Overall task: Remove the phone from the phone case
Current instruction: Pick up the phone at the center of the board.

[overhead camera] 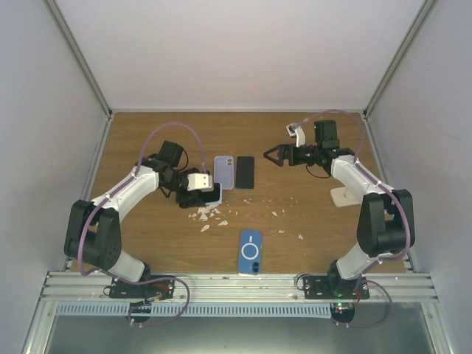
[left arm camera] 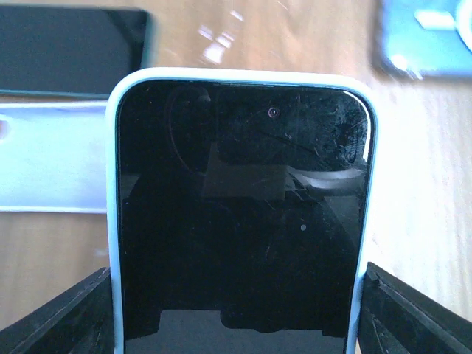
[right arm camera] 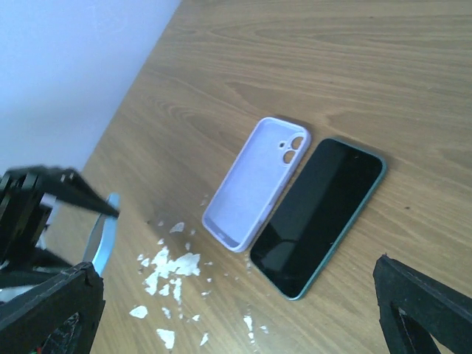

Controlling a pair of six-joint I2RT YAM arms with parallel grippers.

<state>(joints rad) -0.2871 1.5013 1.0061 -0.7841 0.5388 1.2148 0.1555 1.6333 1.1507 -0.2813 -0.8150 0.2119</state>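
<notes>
Left of centre on the desk (overhead camera: 310,243), the pale blue case (left arm camera: 112,221), with the phone (left arm camera: 240,221) seated in it, is gripped at both long edges by the left claw (left arm camera: 237,317) and held tilted near white scraps (overhead camera: 210,215). Just beyond, an empty lilac case (overhead camera: 223,172) and a dark-screened phone (overhead camera: 245,172) are laid side by side. At the right, the right claw (overhead camera: 270,155) is spread wide, with nothing held.

The left arm stretches forward with the elbow bent. The left gripper (overhead camera: 206,192) is closed on a cased phone (left arm camera: 240,214), and its fingers (left arm camera: 63,317) touch the two long edges. The right arm rises from its base and bends forward. The right gripper (overhead camera: 270,156) points sideways, jaws wide apart, holding nothing.
</notes>
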